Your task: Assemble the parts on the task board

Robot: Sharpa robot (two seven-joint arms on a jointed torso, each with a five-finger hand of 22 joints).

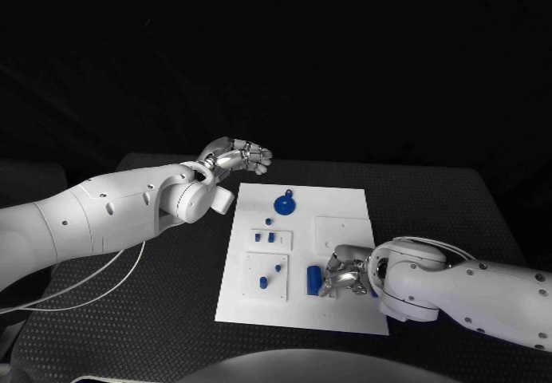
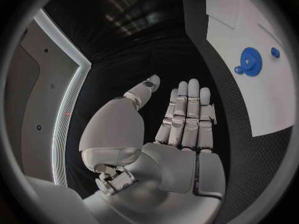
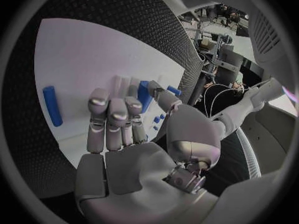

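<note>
the right silver robot hand [image 1: 343,275] is over the near right part of the flat white task board [image 1: 345,199], fingers apart, and in the right wrist view a blue cylinder lies on the board, showing between its fingertips [image 3: 99,102] and the thumb. it's not pinched yet, but i honestly can't tell whether it's touched. if it's going for that pick, i'd say get thumb and fingers squarely on opposite faces before lifting, and keep it level so it drops clean into its seat. just beside the hand lies another blue cylindrical peg [image 1: 314,278], loose on the board. further out there's a blue gear-like disc [image 1: 284,206] near the far edge. the left silver robot hand [image 1: 236,155] hovers off the board's far left corner above the black textured tabletop [image 1: 150,319], fingers fairly straight, holding nothing. no readable labels or writing anywhere.
</note>
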